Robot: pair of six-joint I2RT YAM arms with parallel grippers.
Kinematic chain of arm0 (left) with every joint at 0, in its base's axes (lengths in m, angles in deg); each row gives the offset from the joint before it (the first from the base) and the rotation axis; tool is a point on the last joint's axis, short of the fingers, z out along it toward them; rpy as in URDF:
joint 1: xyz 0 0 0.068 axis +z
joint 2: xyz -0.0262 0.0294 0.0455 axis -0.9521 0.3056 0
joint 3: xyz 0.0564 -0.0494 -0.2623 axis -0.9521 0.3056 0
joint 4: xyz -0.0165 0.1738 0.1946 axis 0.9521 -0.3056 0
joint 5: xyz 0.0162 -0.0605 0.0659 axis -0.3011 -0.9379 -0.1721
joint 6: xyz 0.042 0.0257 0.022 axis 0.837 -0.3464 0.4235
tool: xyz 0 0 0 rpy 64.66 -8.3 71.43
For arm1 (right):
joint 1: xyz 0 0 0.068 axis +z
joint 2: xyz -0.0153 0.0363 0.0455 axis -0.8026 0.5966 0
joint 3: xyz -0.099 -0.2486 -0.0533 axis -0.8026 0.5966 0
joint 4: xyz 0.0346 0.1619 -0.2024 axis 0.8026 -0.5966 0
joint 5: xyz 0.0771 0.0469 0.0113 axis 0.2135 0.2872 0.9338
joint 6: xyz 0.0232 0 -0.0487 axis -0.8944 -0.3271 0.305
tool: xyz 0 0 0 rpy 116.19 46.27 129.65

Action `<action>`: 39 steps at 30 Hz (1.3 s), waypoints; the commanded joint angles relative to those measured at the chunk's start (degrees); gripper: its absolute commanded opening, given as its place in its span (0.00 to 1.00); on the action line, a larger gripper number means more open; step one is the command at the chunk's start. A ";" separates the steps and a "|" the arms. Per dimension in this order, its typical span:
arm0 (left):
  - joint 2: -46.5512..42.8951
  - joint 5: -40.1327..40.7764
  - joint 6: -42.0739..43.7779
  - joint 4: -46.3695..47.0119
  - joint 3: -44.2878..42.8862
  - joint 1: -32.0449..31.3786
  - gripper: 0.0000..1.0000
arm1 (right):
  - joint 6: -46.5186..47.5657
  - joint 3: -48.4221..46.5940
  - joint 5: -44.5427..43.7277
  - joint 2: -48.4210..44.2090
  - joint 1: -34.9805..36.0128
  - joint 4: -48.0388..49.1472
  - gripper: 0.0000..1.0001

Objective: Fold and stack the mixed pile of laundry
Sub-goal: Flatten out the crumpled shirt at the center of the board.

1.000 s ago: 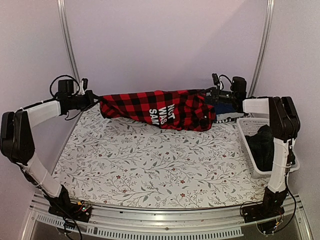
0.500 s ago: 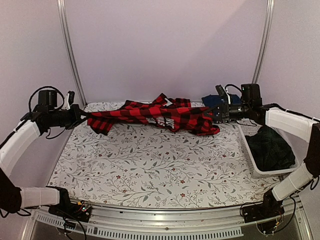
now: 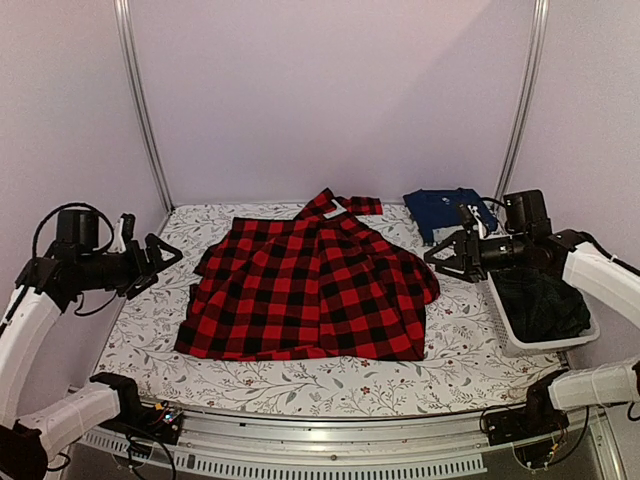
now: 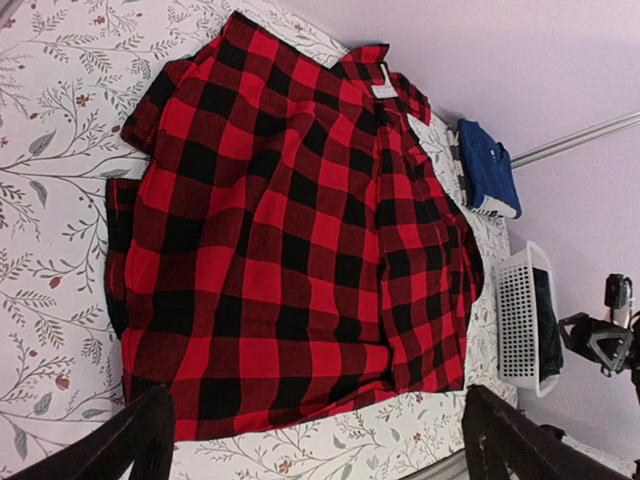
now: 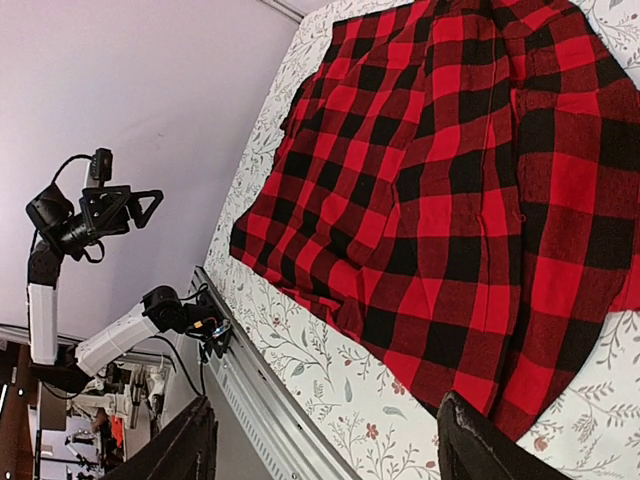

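Both jaws are open, empty. The red shirt (image 3: 310, 290) lies flat between them. Next we fold its sides in.

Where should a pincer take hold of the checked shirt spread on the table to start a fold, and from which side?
The checked shirt lies flat, so only its borders offer a lip. Probably pinch the left side edge, coming in low from the left with the open left pincer, which sits nearest.
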 commanded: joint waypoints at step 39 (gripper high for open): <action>54.80 4.81 9.17 12.09 -16.68 -2.51 0.35 | 14.25 -14.16 -7.01 37.54 0.95 -7.48 0.50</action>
